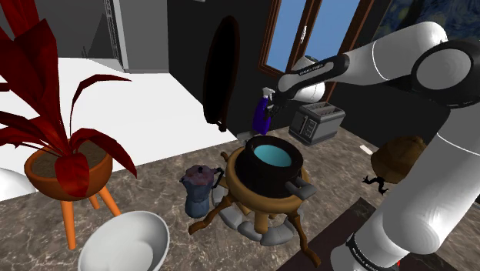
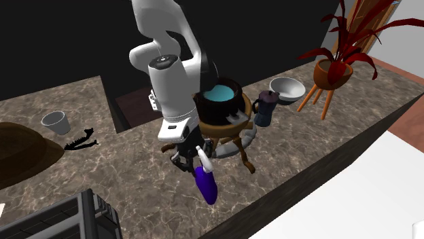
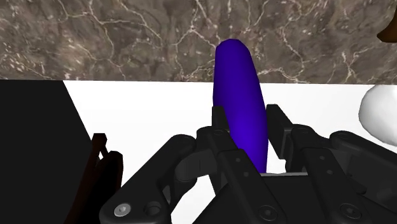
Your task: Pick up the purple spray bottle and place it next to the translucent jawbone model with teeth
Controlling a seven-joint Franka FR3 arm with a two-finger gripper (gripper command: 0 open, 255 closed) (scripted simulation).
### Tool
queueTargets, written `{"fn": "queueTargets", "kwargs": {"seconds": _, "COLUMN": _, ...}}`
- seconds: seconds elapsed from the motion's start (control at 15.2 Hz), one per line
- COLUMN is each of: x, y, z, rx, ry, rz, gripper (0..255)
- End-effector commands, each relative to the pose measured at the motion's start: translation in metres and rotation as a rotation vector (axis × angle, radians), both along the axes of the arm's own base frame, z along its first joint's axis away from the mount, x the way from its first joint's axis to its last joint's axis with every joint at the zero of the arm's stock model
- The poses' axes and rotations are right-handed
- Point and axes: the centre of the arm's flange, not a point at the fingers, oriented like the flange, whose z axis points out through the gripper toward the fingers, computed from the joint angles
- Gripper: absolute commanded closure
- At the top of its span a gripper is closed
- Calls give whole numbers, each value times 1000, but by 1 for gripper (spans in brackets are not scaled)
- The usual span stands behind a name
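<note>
The black two-finger gripper (image 2: 189, 160) is seen clenched on the purple spray bottle with a white nozzle (image 2: 206, 182), which is carried tilted, nozzle up, by the long edge of the brown marbled tabletop (image 2: 136, 183) that borders the white floor. Whether its base touches the tabletop cannot be told. From the wrist view the bottle's rounded purple body (image 3: 240, 102) is shown clasped between the two fingers (image 3: 219, 124), with the tabletop's edge and the white floor crossing behind it. In the shoulder view the bottle (image 1: 260, 115) is seen past a black pot with a blue inside on a wooden stand (image 1: 268, 165), just beside a grey toaster (image 1: 317, 122), and before a dark oval panel (image 1: 221, 73). The dark jawbone model with teeth (image 2: 81, 141) is laid well apart from the bottle, near the opposite long edge; beside it a small grey cup (image 2: 56, 122) and a brown hat (image 2: 20, 153) are shown by the second exterior view, whereas in the shoulder view the jawbone (image 1: 375, 182) is found under the hat (image 1: 396, 158), close to the arm's base. A blue moka pot (image 2: 263, 108), a white bowl (image 2: 287, 88) and a red-leaved plant in an orange three-legged pot (image 2: 331, 73) are ranged beyond the black pot towards the far end of the tabletop.
</note>
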Motion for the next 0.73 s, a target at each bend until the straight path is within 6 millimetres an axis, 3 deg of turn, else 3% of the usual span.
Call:
{"fn": "queueTargets", "kwargs": {"seconds": 0.0, "x": 0, "y": -1, "z": 11, "rx": 0, "ry": 0, "rz": 0, "gripper": 255}}
{"fn": "queueTargets", "kwargs": {"seconds": 0.66, "x": 0, "y": -1, "z": 64, "rx": 0, "ry": 0, "rz": 0, "gripper": 255}}
